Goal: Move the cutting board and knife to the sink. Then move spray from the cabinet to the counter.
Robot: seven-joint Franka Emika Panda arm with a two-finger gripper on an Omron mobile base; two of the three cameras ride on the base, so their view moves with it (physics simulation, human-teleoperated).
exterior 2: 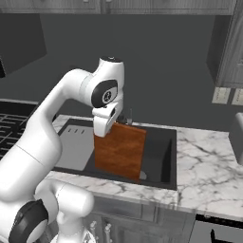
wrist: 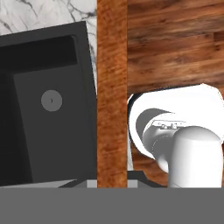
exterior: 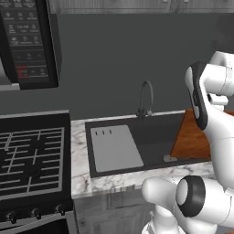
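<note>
Now cutting board (exterior 2: 119, 152) above sink (exterior 2: 163, 156).

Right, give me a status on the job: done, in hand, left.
Done: nothing finished. In hand: the gripper is shut on the cutting board, held upright over the sink, not yet laid down. Left: release the board, then the knife, then the spray from the cabinet to the counter.

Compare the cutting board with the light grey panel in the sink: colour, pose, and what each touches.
The cutting board is orange-brown wood; the panel is plain light grey. The cutting board stands tilted on edge over the right side of the sink, with the tool at its top edge; the panel lies flat on the left side, untouched. Both are flat rectangles, but only the panel is in the sink.
</note>
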